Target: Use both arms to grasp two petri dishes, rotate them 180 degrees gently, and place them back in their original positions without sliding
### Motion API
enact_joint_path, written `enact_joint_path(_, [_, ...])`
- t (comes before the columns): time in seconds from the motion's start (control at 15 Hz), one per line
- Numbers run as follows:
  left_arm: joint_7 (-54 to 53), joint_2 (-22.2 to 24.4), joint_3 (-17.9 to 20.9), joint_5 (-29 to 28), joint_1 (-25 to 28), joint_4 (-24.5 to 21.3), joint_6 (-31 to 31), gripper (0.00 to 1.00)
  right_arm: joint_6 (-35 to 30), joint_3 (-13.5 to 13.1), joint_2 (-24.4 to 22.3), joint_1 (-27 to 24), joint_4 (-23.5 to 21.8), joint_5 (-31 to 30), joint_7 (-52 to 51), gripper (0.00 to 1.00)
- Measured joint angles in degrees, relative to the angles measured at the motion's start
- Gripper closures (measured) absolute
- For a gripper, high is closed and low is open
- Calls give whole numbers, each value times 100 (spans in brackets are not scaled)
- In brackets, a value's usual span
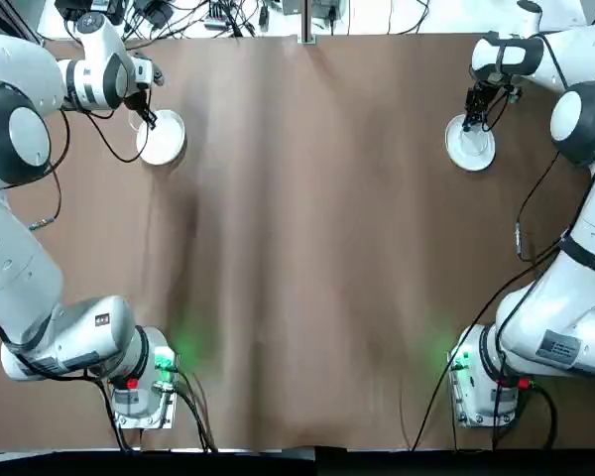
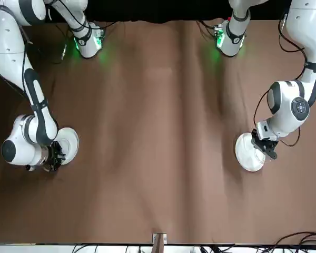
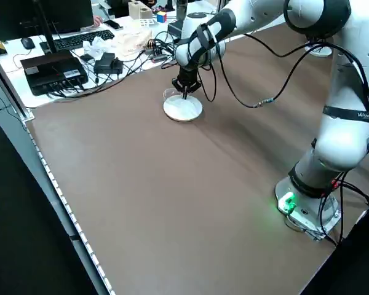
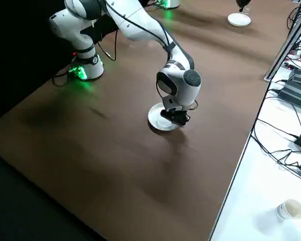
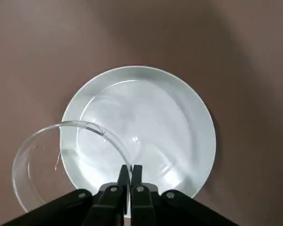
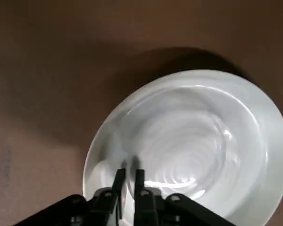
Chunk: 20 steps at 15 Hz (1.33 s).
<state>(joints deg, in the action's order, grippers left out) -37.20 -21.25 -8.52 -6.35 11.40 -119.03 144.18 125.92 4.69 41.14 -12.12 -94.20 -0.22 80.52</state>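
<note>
The left hand (image 5: 130, 173) is pinched shut on the thin rim of a clear petri dish (image 5: 47, 160), which sits displaced, overlapping the edge of a white plate (image 5: 146, 136) under it. In the top view this left hand (image 1: 147, 117) is at the desk's far left corner, at the far-left edge of that plate (image 1: 163, 137).

The right hand (image 6: 129, 178) has its fingers partly open, closing at the rim of a glossy dish (image 6: 193, 146) that lies flat on the brown desk (image 1: 307, 248). In the top view the right hand (image 1: 471, 121) is at the far right corner, over the dish (image 1: 471, 147).
</note>
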Motion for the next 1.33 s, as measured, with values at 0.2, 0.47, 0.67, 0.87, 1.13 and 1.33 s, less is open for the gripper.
enact_joint_path(0.2, [1509,0,-104,0,-17,2,-41,96,5,0,-2,-3,27,1,-14,97])
enact_joint_path(0.47, [3058,-1,-173,1,-36,34,-44,96,6,16,-29,0,82,1,-44,97])
enact_joint_path(0.67, [4500,-57,-214,2,-52,139,-63,96,-134,52,-171,3,203,1,-125,97])
enact_joint_path(0.87, [6300,-315,-219,4,-128,386,-66,96,-947,129,-360,11,595,2,-568,97])
enact_joint_path(1.13, [8402,-632,-220,4,-138,770,-66,96,-1360,142,-527,20,850,2,-1734,97])
enact_joint_path(1.33, [9590,-762,-220,7,-135,913,-68,96,-1386,134,-646,16,876,2,-2821,97])
